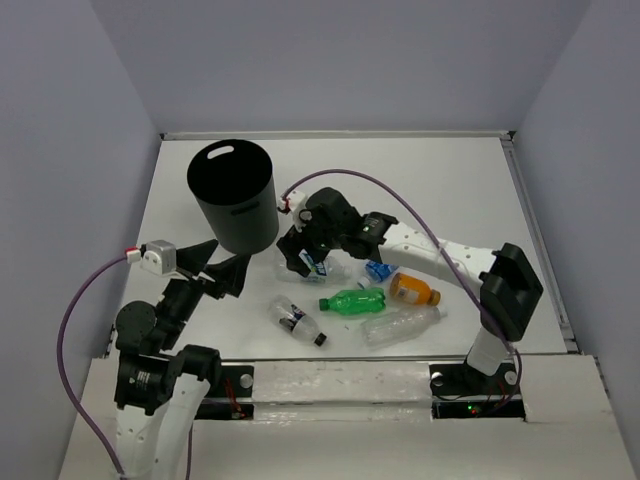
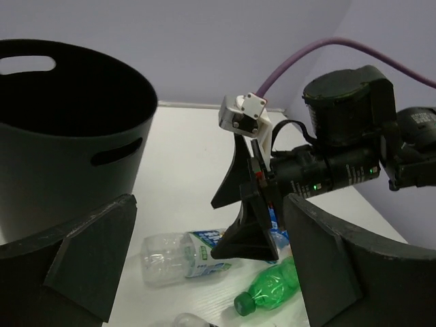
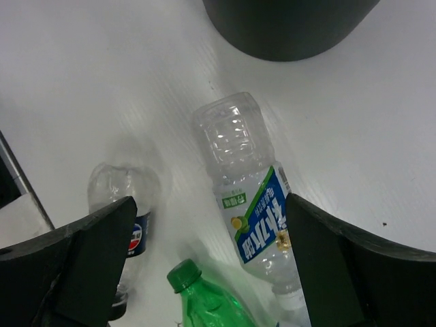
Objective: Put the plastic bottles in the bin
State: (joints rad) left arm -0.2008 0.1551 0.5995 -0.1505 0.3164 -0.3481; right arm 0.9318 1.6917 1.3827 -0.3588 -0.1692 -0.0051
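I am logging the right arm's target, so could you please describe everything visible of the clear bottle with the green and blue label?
The clear bottle is see-through ribbed plastic, apparently empty, with a green and blue label near its neck. It lies on its side on the table, base towards the bin but apart from it. The right tool hangs open well above it, its fingers not touching it.

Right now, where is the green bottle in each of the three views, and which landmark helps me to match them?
Top external: the green bottle lies on its side just below the picture's centre.
Left wrist: bottom edge, right of centre, cap toward the left.
Right wrist: bottom edge, left of centre; only cap and shoulder show.
Shared landmark: the black bin, upper left, left side, top edge, in that order.
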